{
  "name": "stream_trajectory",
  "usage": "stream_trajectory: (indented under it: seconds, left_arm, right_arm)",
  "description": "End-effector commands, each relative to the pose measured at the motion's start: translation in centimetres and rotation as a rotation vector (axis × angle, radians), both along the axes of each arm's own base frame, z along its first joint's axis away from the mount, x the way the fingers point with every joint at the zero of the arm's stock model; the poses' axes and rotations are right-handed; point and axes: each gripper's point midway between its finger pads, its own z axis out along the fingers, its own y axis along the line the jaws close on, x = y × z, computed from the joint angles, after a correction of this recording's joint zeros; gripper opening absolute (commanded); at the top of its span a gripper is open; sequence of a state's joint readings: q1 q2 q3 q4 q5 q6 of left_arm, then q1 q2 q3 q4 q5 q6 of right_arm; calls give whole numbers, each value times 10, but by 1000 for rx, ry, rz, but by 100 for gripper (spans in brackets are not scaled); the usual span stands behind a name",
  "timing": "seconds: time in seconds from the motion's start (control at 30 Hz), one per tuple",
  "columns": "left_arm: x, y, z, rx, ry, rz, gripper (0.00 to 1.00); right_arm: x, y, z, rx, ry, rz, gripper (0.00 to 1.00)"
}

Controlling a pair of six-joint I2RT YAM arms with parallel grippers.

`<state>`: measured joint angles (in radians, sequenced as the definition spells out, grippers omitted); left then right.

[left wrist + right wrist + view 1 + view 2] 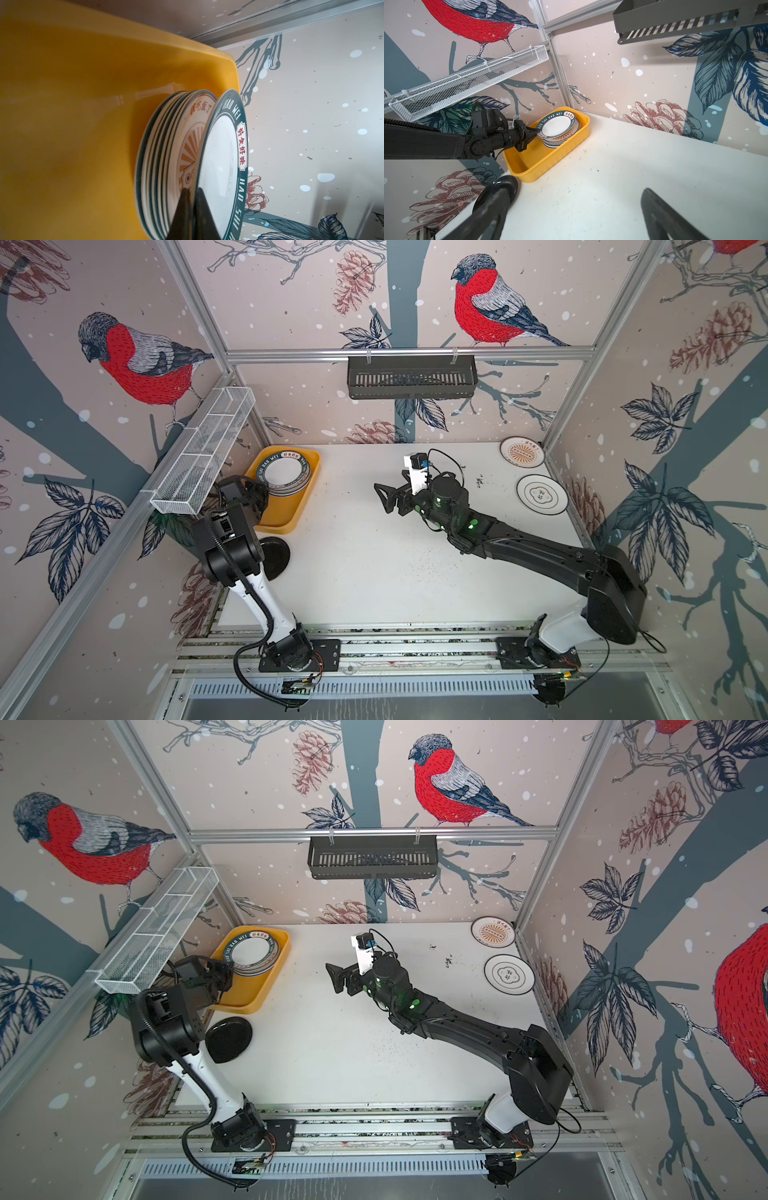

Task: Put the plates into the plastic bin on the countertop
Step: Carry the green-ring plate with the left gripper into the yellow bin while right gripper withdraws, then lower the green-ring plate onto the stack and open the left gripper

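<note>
Left fingers (204, 216) on "HAO WEI" plate (220, 155)

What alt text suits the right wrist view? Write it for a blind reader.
The left gripper pinches the rim of the top plate, tilted on a stack in the yellow bin on the countertop. A black plate lies beside the bin; the open right gripper frames the foreground.

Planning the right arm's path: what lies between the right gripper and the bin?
Only bare countertop between right gripper and bin, in both top views.
</note>
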<state>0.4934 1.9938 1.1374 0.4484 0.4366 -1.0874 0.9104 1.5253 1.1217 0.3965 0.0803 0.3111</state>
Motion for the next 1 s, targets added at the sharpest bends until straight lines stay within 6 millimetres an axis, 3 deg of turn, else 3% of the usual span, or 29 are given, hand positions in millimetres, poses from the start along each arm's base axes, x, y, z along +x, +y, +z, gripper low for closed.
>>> stream_trajectory:
  seconds: [0.0,0.47,0.83,0.97]
  left_arm:
    - [7,3,4,48,-8,12,0]
    - [12,5,-7,76,39,66,0]
    - [12,-3,-2,119,73,34,24]
    - [9,-2,0,134,87,38,38]
  right_arm:
    - [3,-3,8,15,-16,-26,100]
    - [5,-11,4,3,-1,-64,99]
    - [3,-13,4,9,1,-60,99]
    - [1,-14,5,13,-1,-57,100]
